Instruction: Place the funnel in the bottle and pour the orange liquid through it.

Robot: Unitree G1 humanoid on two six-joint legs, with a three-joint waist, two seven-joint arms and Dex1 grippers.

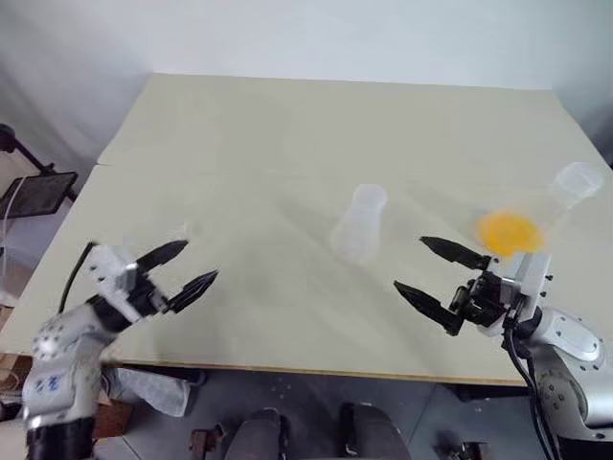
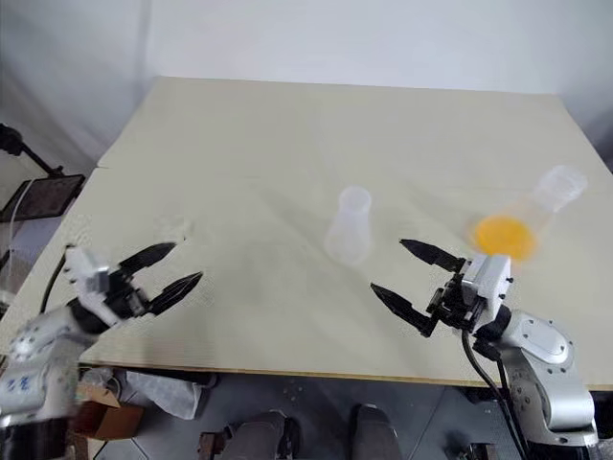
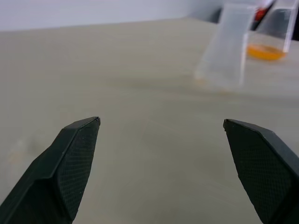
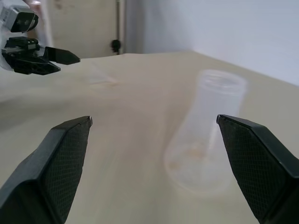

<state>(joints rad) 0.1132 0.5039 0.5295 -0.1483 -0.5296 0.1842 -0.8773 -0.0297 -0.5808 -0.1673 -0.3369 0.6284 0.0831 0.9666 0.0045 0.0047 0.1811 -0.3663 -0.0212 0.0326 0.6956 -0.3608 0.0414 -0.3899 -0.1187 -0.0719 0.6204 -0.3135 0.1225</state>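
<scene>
Left eye view is looking down over a pale beige surface (image 1: 287, 134) where two robot arms are reaching in from the near edge. On the left side, the left hand (image 1: 182, 268) is hovering over the surface near its front edge, its two black fingers spread apart and gripping nothing. On the right side, the right hand (image 1: 436, 273) is also hanging open and empty, pointing toward the middle. Between the hands and a little farther back, a frosted bottle (image 1: 360, 224) is standing upright with its wide mouth open. Farther right, a larger clear flask (image 1: 551, 206) is holding a shallow pool of orange liquid (image 1: 509, 231). A small clear funnel (image 4: 100, 74) is resting on the surface just beside the left hand, faint and hard to make out.
</scene>
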